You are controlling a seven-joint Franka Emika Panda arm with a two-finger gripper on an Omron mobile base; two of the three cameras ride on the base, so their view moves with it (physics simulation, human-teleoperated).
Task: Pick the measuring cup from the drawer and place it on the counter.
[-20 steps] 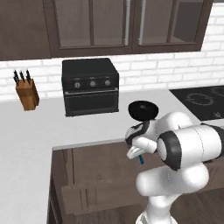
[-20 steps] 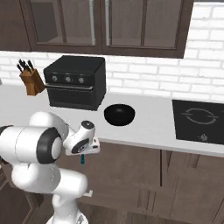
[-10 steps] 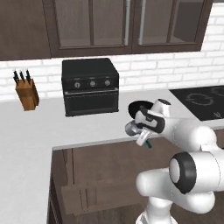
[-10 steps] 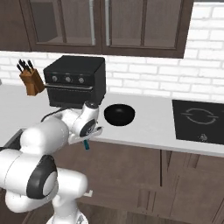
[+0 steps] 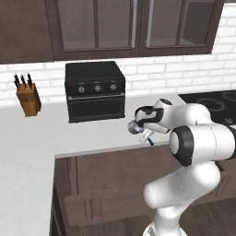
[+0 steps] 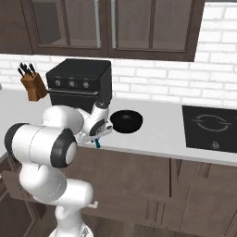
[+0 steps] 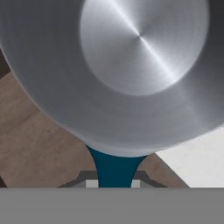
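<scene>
The gripper [image 5: 145, 130] pinches the small grey metal measuring cup [image 5: 134, 127] by its teal handle, holding it just above the white worktop's [image 5: 92, 133] front edge, apparently for setting down.

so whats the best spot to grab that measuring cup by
By its thin straight teal handle, coming down across the handle from above, with a finger on each side. The round metal measuring cup looks too wide and smooth to pinch; the gripper holds it this way now.

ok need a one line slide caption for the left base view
End effector holding the measuring cup by its teal handle at the counter edge, in front of the black oven.
</scene>
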